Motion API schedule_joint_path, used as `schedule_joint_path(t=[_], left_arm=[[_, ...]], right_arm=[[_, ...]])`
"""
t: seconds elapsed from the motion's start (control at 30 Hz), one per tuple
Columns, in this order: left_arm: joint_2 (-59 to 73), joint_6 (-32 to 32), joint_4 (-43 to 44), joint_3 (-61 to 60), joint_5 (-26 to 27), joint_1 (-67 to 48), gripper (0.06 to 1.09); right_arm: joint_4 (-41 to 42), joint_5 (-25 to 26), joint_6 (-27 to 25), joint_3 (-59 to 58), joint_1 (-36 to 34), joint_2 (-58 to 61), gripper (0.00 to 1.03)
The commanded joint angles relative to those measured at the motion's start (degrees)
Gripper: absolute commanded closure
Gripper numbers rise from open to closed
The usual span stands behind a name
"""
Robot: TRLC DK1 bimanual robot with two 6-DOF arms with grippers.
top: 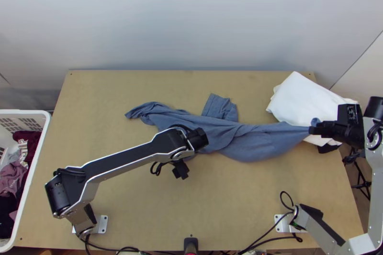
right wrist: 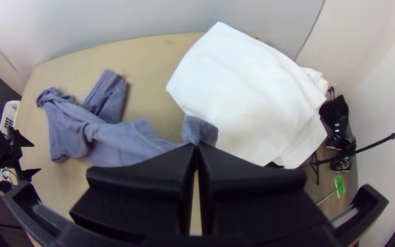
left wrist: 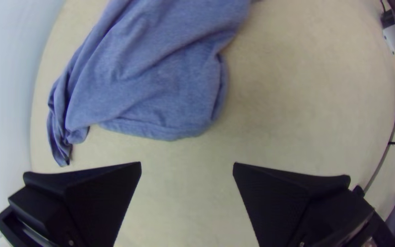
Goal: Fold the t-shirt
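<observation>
The shirt (top: 258,145) lay bunched and twisted in a long band across the middle of the desk (top: 230,197), one end towards the left edge, the other drawn out to the right edge. A flap (top: 220,108) of it stuck out towards the far edge. My right pincer (right wrist: 196,145) was closed on a bit of that right-hand end, beside the white cloth (top: 304,102) heaped at the far right corner. My left pincer (left wrist: 187,163) was wide and held nothing, on the near side of the shirt.

As I judged it, the job had barely begun: one end was gripped, but nothing lay flat and I could make out no deliberate fold. A second grip, spreading the body and sleeves, and all the folding were left to do.
</observation>
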Motion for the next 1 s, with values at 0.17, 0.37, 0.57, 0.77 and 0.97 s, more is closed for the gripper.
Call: schedule_joint_path(t=[0.17, 0.37, 0.57, 0.77, 0.97], left_arm=[[2.83, 0.00, 2.45, 1.00, -2.56, 0.24, 0.11], [5.99, -1.49, 3.68, 1.44, -2.91, -1.34, 0.11], [9.07, -1.67, 4.64, 3.46, -3.44, -2.75, 0.14], [13.37, -2.19, 4.82, 7.07, -3.44, -2.66, 0.20], [16.89, -2.46, 4.91, 10.05, -3.44, -1.96, 0.33]], right_arm=[[7.07, 6.07, -0.48, -4.39, -3.89, 0.64, 1.00], [7.07, 6.07, 0.13, -5.44, 0.07, -0.06, 1.00], [7.07, 6.07, 0.22, -5.53, 1.21, -0.59, 1.00], [7.07, 6.15, -0.04, -5.71, 1.21, -1.29, 1.00], [6.72, 6.15, -0.22, -4.12, 1.39, -1.38, 1.00]])
